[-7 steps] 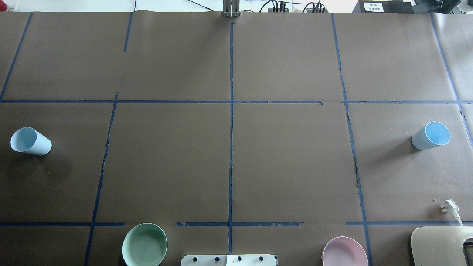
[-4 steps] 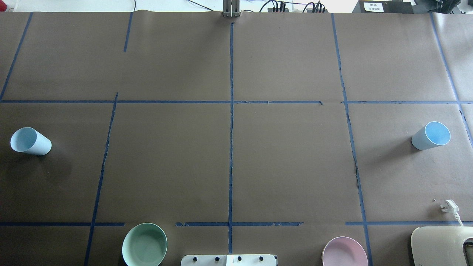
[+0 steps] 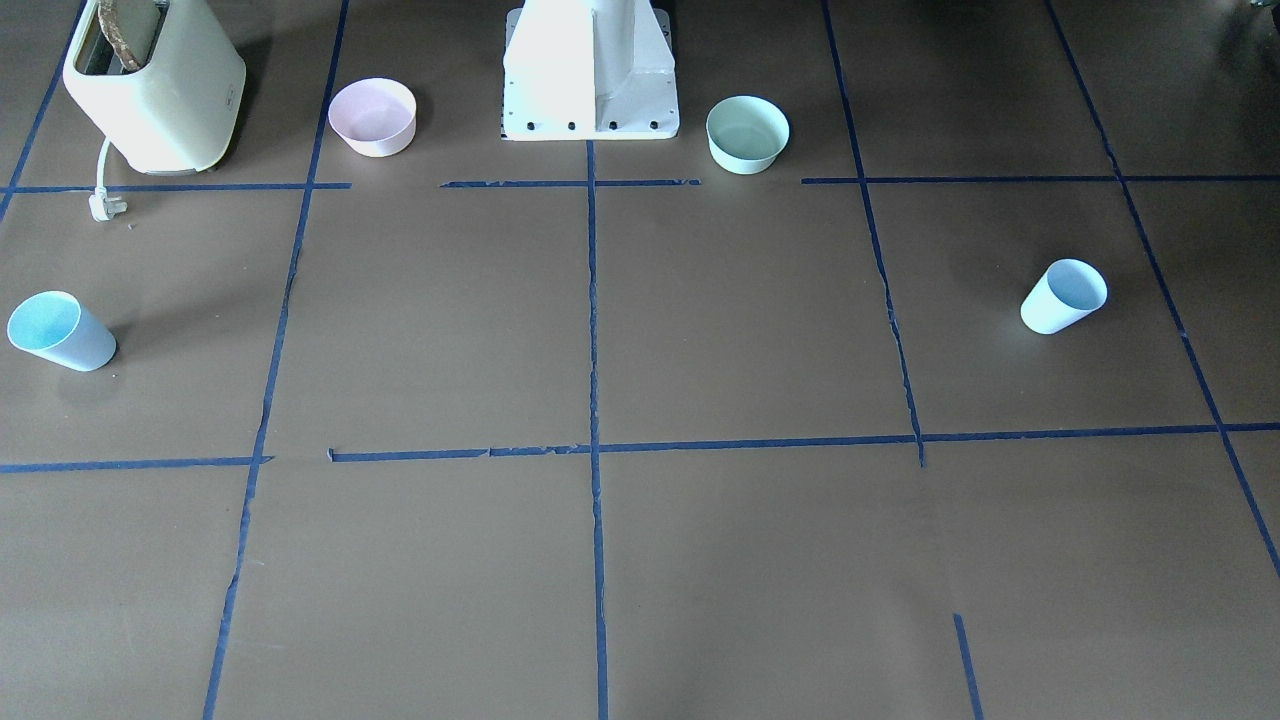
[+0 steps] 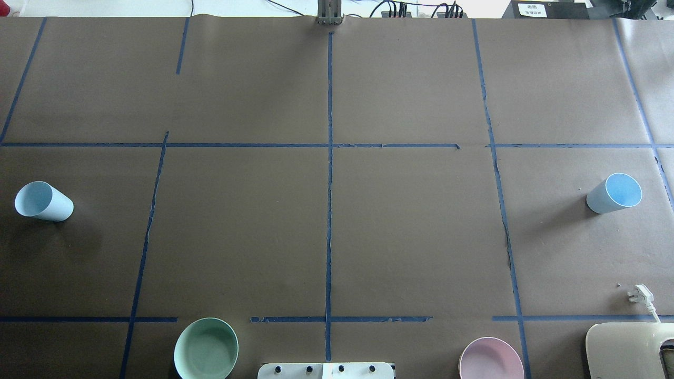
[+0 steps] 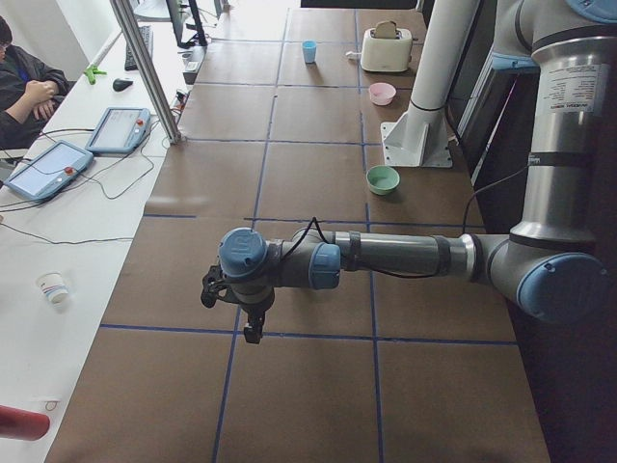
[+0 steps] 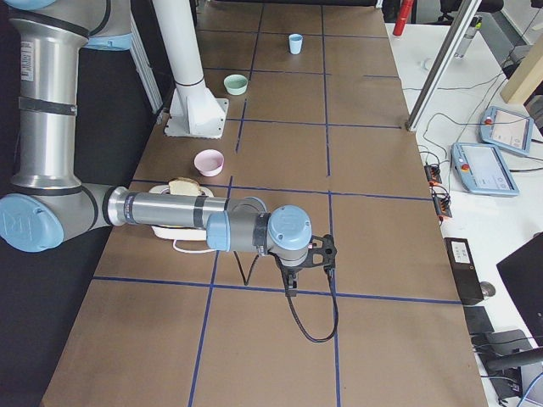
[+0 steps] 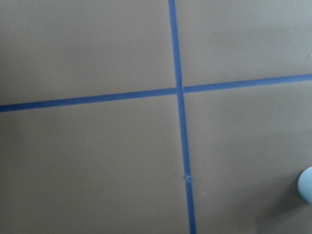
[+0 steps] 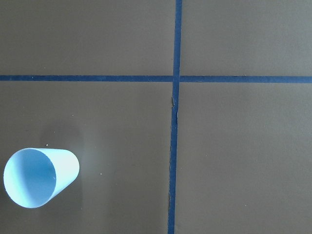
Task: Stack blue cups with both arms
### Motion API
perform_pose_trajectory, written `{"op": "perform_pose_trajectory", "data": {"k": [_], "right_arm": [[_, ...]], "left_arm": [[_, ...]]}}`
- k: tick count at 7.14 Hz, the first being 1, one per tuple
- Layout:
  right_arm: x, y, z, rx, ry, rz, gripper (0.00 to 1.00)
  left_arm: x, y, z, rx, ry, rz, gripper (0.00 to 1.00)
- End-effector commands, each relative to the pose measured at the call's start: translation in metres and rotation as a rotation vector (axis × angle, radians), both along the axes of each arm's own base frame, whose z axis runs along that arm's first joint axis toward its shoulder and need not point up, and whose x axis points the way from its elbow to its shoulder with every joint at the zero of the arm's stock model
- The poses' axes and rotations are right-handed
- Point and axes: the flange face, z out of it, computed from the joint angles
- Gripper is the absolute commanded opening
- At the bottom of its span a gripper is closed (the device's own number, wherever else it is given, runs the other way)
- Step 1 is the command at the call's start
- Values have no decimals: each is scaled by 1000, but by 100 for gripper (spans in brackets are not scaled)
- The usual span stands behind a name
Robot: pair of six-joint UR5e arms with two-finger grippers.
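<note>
Two pale-blue cups stand upright and far apart on the brown table. One cup [image 4: 45, 201] [image 3: 1063, 296] is at the robot's left end; its edge shows in the left wrist view [image 7: 306, 188]. The other cup [image 4: 613, 193] [image 3: 60, 332] is at the right end and shows in the right wrist view [image 8: 40, 177]. The left gripper [image 5: 253, 330] and the right gripper [image 6: 291, 287] show only in the side views, hovering above the table ends near the cups. Both are open. Neither wrist view shows fingers.
A mint-green bowl [image 4: 206, 348] and a pink bowl [image 4: 491, 359] sit on either side of the white pedestal base [image 4: 325, 370]. A cream toaster [image 4: 629, 350] with a loose plug [image 4: 640, 295] stands at the near right corner. Blue tape lines grid the table.
</note>
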Motion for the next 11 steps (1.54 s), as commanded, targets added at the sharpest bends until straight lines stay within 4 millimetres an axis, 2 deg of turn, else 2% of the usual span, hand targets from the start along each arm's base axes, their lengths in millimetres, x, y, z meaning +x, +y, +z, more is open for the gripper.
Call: {"op": "perform_pose_trajectory", "data": {"k": [1,4,5,6,7,8,11], "right_arm": [[1,0,-1,4,-1,2,100],[1,0,-1,4,-1,2,100],[1,0,0,1,-1,2,100],[0,0,0,2,0,-1,100],[1,0,0,3,1,1,100],[1,-1,-2,6,1,1,100],[1,0,-1,5,1,0,100]], "left_arm": [[50,14,-41,-68,19,-56,100],[147,47,-43,-94,106,-126,100],[167,56,-42,-112,121,-124,100],[178,57,-41,-102,93,-134,100],[191,58,-30,-102,51,-132,100],[194,58,-29,-98,42,-132,100],[221,64,-15,-115,25,-78,100]]}}
